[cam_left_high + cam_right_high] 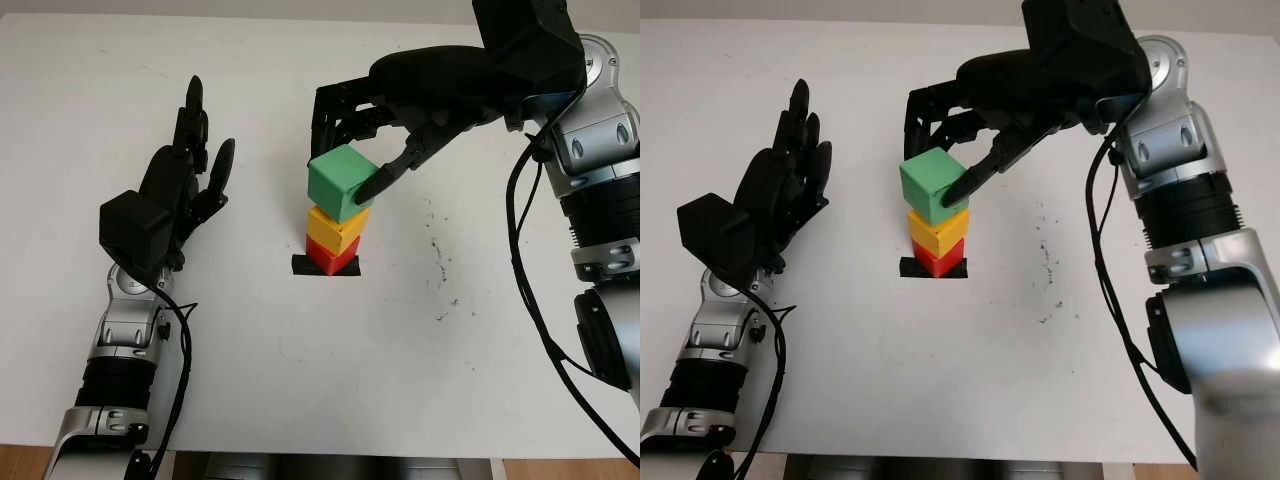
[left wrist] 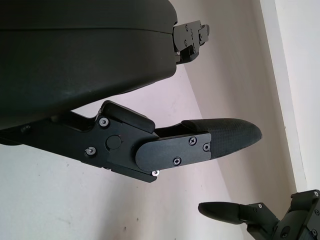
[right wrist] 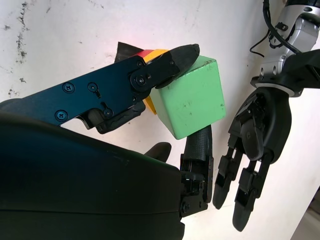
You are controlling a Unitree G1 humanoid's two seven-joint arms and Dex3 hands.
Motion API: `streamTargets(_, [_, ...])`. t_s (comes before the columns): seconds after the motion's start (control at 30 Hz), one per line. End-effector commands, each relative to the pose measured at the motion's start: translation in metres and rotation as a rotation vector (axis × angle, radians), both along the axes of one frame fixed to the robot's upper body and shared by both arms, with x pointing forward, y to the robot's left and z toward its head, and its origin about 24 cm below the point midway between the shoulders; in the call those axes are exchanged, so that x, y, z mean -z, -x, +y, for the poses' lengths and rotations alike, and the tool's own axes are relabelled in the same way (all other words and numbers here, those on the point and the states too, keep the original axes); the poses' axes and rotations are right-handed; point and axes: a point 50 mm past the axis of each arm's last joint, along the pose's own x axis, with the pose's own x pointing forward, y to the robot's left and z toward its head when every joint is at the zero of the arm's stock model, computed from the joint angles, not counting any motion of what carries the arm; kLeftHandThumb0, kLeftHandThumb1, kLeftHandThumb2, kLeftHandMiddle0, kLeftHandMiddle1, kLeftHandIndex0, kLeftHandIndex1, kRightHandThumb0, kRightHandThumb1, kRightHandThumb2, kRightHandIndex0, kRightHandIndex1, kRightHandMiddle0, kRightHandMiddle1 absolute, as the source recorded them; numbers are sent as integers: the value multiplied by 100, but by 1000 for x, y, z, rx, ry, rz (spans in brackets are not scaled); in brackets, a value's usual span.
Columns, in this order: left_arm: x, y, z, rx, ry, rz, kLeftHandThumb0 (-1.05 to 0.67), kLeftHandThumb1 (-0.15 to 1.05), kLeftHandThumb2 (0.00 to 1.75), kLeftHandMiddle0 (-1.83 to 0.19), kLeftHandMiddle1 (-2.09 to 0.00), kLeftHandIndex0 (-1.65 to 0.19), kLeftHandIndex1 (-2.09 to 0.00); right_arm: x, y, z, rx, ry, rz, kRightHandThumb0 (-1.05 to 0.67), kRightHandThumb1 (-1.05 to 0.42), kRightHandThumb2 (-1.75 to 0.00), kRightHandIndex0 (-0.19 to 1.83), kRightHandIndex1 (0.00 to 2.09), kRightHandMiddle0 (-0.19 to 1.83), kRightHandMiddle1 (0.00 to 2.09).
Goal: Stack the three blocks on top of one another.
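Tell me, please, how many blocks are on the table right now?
3, in one stack: a red cube block at the bottom on a black patch, a yellow cube block on it, and a green cube block on top, gripped by the right hand.

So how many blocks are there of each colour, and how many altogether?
Green block: 1, top of the stack, gripped by the right hand
Yellow block: 1, in the middle
Red block: 1, at the bottom
Total: 3 blocks
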Motion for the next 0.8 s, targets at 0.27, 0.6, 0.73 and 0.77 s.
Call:
streamTargets(0.27, [2, 2, 3, -14, -11, 5, -88, 105, 58, 17, -5, 19, -5, -5, 0, 3, -28, -8, 4, -49, -100, -5, 11, 70, 36, 165])
streamTargets(0.6, [0, 3, 3, -14, -12, -6, -87, 105, 58, 16, -6, 19, -5, 4, -2, 3, -32, -14, 20, -51, -100, -5, 9, 73, 36, 165])
streamTargets(0.73, [-1, 3, 3, -20, -21, -9, -86, 105, 58, 16, -6, 19, -5, 7, -2, 4, -24, -10, -4, -51, -99, -5, 10, 74, 37, 165])
streamTargets(0.77, [-1, 3, 3, -20, -24, -11, -85, 105, 59, 15, -6, 19, -5, 7, -2, 4, -25, -9, -9, -50, -99, -5, 10, 74, 37, 165])
